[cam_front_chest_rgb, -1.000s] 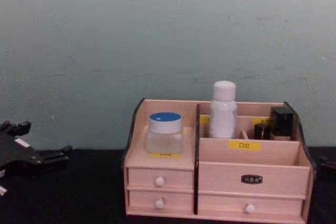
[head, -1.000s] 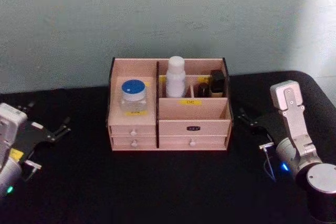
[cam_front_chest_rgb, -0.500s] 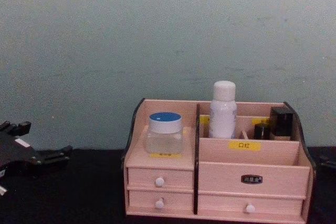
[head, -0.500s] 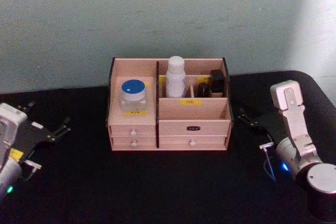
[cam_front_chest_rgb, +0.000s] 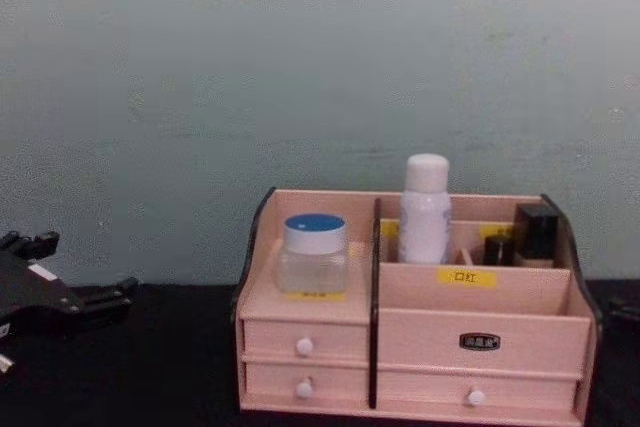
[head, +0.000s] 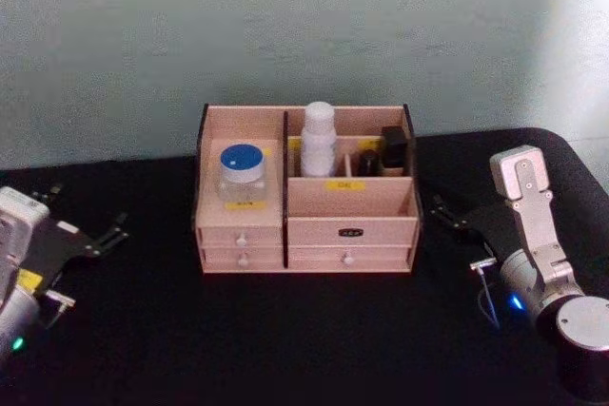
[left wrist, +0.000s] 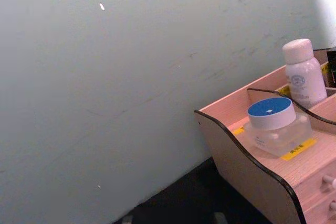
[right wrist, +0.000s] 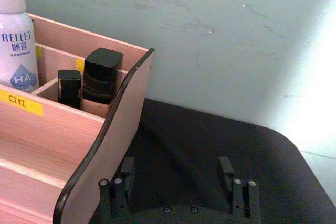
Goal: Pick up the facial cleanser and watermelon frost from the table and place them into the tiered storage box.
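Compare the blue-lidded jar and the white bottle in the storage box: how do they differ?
The blue-lidded jar is short, wide and clear, with a flat blue lid; the white bottle is tall, narrow and opaque, with a white cap. The jar sits on the left-hand shelf of the tiered storage box, above the small drawers; the bottle stands in a rear compartment right of the black divider. Both stand upright in the box, untouched by either end effector.

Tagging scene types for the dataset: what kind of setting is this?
Probably a lab test bench staged as a vanity: a black-covered table against a bare pale wall, holding one tiered storage box of cosmetics, with the left gripper and right gripper flanking it.
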You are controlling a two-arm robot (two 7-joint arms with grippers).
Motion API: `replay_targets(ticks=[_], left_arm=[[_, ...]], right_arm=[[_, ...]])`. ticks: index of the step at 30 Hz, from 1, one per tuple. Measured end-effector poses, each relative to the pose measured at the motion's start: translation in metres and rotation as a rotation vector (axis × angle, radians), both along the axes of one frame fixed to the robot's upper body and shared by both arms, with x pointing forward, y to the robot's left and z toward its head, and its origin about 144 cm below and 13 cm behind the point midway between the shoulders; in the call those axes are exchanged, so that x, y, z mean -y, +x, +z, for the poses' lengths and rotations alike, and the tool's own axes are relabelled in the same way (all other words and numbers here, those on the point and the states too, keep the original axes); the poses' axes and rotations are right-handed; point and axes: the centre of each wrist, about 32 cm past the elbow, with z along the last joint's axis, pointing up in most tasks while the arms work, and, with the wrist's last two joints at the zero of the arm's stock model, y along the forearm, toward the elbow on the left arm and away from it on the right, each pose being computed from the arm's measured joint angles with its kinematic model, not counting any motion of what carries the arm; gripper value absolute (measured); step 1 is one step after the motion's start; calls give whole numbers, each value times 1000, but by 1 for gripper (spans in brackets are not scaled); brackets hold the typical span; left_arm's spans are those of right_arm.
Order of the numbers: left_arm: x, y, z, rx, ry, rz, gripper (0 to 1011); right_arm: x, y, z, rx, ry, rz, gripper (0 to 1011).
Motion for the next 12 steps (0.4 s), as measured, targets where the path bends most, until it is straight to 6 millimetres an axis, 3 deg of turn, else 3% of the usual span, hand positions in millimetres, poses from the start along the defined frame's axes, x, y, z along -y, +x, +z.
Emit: replay_targets(ticks=[12], left_arm=[[0, 0, 0, 0, 0, 0, 1001]], right_arm=[[0, 0, 0, 0, 0, 0, 1003]])
